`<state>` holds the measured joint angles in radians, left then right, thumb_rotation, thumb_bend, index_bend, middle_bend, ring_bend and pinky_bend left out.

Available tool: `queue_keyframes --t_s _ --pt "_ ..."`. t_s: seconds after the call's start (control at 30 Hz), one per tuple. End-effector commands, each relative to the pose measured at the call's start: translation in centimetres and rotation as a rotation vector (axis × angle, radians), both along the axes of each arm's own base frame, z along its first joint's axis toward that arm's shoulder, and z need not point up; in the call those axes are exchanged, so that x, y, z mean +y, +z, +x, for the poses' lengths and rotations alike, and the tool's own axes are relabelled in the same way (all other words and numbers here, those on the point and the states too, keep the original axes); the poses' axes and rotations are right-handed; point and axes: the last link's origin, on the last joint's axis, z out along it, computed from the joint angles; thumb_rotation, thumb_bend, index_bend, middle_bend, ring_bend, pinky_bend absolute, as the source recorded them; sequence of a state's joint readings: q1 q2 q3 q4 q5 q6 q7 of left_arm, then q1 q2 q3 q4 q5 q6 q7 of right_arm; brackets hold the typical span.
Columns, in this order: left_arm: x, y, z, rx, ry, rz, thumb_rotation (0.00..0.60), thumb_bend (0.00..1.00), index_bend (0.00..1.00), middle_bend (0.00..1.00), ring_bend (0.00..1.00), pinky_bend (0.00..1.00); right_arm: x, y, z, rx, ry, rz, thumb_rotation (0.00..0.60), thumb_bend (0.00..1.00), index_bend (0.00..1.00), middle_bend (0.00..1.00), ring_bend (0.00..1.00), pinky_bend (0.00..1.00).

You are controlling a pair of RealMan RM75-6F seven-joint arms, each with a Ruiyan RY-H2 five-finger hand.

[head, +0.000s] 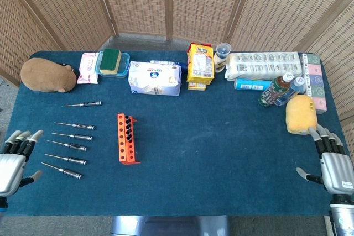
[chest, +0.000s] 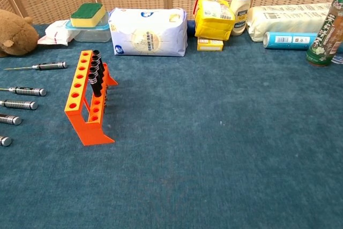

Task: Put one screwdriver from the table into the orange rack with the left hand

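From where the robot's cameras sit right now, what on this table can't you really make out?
- Both hands: absent from the chest view; in the head view the left hand and right hand are cut by the frame edges.
- Screwdrivers: the chest view's left edge crops most of them.
- Orange rack: which holes are filled is too small to count in the head view.
- Bottle: cropped by the chest view's right edge, label unreadable.
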<state>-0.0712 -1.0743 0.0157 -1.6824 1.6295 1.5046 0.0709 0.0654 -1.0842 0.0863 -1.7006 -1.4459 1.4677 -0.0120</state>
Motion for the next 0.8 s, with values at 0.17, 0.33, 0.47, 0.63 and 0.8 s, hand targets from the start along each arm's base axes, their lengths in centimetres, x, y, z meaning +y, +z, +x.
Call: queue_keyframes --t_s 0.17,0.33,0.47,0.63,0.8 --pt "1.1 -3.4 0.6 -0.012 -0.110 -0.068 0.600 0.09 0.23 1.00 0.97 0.94 0.4 0.7 0.2 -0.034 0.006 -0.018 0.600 0.00 0.06 0.02 0.02 0.00" --pt "1.7 -6.4 0.9 0.046 -0.093 -0.150 0.600 0.11 0.38 1.00 1.00 0.99 0.6 1.6 0.2 -0.064 0.009 -0.036 0.600 0.00 0.06 0.02 0.02 0.00" --pt "1.8 -7.8 1.0 0.054 -0.075 -0.170 0.600 0.15 0.43 1.00 1.00 1.00 0.6 2.0 0.0 -0.083 0.003 -0.042 0.599 0.00 0.06 0.02 0.02 0.00" --pt "1.6 -8.8 1.2 0.060 -0.060 -0.186 0.600 0.18 0.44 1.00 1.00 1.00 0.7 2.3 0.0 -0.097 0.006 -0.041 0.600 0.00 0.06 0.02 0.02 0.00" --pt "1.1 -9.1 1.0 0.083 -0.025 -0.208 0.600 0.18 0.44 1.00 1.00 1.00 0.8 2.4 -0.1 -0.105 0.005 -0.041 0.600 0.00 0.06 0.02 0.02 0.00"
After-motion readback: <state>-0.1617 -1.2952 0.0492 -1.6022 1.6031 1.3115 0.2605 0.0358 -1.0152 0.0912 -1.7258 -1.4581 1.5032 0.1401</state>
